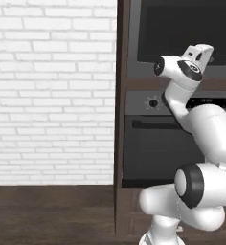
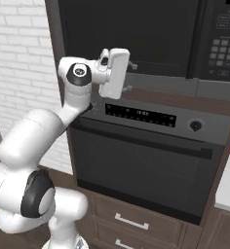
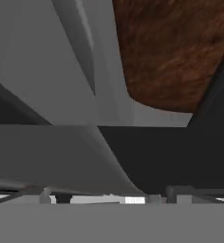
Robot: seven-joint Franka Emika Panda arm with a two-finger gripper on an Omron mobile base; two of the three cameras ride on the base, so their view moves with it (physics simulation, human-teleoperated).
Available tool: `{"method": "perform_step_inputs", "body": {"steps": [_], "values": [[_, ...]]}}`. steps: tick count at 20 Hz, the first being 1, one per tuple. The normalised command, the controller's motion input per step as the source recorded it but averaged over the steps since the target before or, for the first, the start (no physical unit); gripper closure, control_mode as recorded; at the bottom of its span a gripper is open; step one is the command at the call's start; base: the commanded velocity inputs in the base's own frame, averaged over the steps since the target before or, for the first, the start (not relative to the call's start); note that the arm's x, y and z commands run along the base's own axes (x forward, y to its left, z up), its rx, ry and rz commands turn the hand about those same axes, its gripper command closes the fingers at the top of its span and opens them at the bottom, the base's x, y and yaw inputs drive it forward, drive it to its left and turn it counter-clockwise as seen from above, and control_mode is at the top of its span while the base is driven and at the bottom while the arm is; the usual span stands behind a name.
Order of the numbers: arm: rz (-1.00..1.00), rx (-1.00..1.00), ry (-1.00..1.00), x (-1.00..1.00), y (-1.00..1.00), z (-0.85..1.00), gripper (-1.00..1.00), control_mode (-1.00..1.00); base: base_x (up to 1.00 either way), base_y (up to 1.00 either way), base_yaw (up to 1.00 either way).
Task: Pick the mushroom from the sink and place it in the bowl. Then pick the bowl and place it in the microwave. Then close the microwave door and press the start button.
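The microwave [image 2: 131, 34] is set in dark wood cabinetry, and its wide dark front [image 1: 186, 31] fills the top of both base views. My gripper [image 2: 130, 75] is raised to its lower edge and points towards it. The fingers stand apart and hold nothing, so the gripper is open. In the hand view the reddish-brown bowl [image 3: 171, 52] looms close at the upper right, among slanted grey panels [image 3: 47, 95]. The microwave door is closed. The mushroom is hidden and the sink is out of view.
Below the microwave is an oven [image 2: 146, 160] with a bar handle and a knob [image 2: 196, 125]. The microwave's keypad [image 2: 224, 44] is at the far right. Drawers [image 2: 131, 221] lie under the oven. A white brick wall [image 1: 52, 91] stands to the left.
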Motion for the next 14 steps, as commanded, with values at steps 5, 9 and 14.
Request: {"method": "perform_step_inputs", "body": {"steps": [5,9,14], "values": [[0.19,0.05,0.00,0.47,-0.33,-0.02,-1.00,-1.00,0.00,0.00,0.00],[0.30,0.21,-0.16,-0.79,-0.52,0.00,-1.00,-1.00,0.00,0.00,0.00],[0.36,0.28,-0.33,-1.00,-0.87,0.04,-1.00,-1.00,0.00,0.00,0.00]]}}
